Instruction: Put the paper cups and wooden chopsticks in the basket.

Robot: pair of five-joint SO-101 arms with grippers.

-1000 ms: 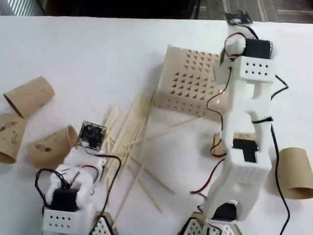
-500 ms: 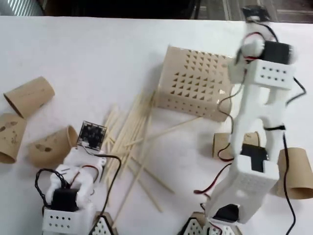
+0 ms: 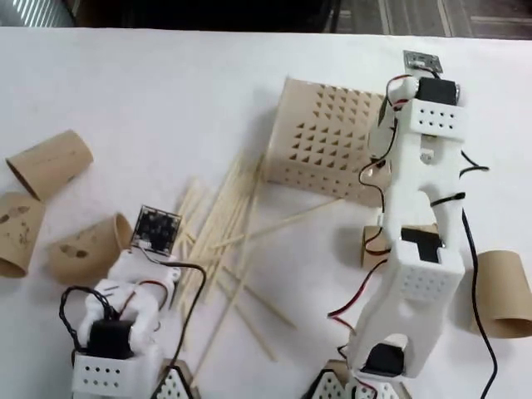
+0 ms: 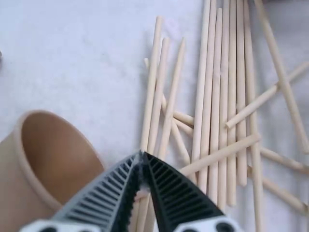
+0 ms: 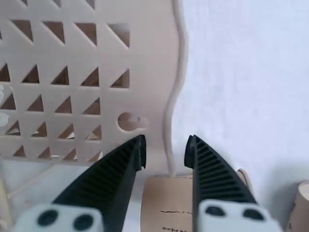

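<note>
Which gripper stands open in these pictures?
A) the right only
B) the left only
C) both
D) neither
A: the right gripper shows a clear gap between its fingertips near the basket, while the left gripper has its tips pressed together above the chopsticks.

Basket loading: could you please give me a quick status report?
Left gripper shut over chopsticks. Right gripper open, empty, beside basket wall. Paper cups on table.
</note>
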